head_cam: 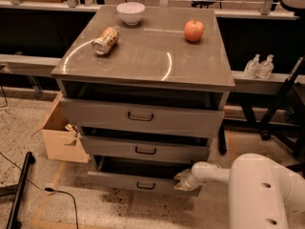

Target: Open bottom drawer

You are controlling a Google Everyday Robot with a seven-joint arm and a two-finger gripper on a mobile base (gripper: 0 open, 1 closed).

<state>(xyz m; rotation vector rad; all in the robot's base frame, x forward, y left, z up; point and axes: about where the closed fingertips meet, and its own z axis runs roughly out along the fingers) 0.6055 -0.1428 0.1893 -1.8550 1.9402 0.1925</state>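
The grey cabinet (143,66) has three drawers. The bottom drawer (119,182) has the shallowest front and a small dark bar handle (146,185). It stands pulled out a little, with a dark gap above its front. The middle drawer (143,149) and the top drawer (140,116) also stand slightly out. My gripper (182,181) is at the right end of the bottom drawer's front, on its upper edge. The white arm (257,190) reaches in from the lower right.
A white bowl (130,12), a tipped can (106,40) and a red apple (194,30) lie on the cabinet top. A cardboard box (61,137) stands at the cabinet's left. A black cable (57,191) runs over the floor. Two bottles (259,66) stand on a shelf at right.
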